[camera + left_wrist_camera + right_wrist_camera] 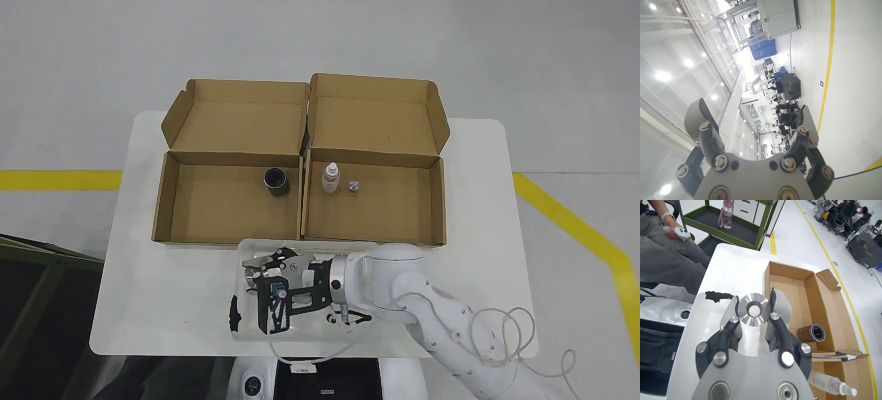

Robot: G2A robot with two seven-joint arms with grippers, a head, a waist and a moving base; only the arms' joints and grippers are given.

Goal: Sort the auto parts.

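Over the white tray, our right gripper clamps a flanged steel bushing, our left gripper spread and empty; next, we judge, a carry to the box holding the dark sleeve.

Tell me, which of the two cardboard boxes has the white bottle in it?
The box on the robot's right: it holds the white bottle, while the other box holds only a dark cylinder.
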